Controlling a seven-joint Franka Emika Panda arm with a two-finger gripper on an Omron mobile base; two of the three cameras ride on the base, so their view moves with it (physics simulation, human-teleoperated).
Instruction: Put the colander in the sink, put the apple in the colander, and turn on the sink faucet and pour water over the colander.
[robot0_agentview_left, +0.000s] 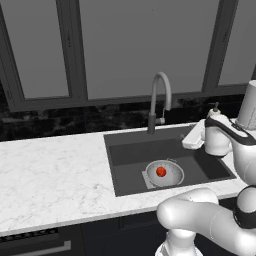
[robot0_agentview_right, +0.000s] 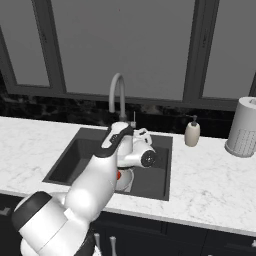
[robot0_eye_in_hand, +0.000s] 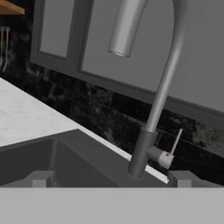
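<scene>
The silver colander sits on the bottom of the dark sink, toward its front, with the red-orange apple inside it. The grey gooseneck sink faucet stands at the sink's back rim. My gripper hovers over the basin's right side, open and empty, facing the faucet's base. Its thin side lever stands upright to the right of the stem, above my right fingertip. No water shows at the spout. In the right base view my arm covers most of the colander.
A cream soap pump bottle stands on the marble counter right of the sink, and a tall white ribbed canister beyond it. Dark-framed windows run behind the faucet. The counter stretches wide to the left.
</scene>
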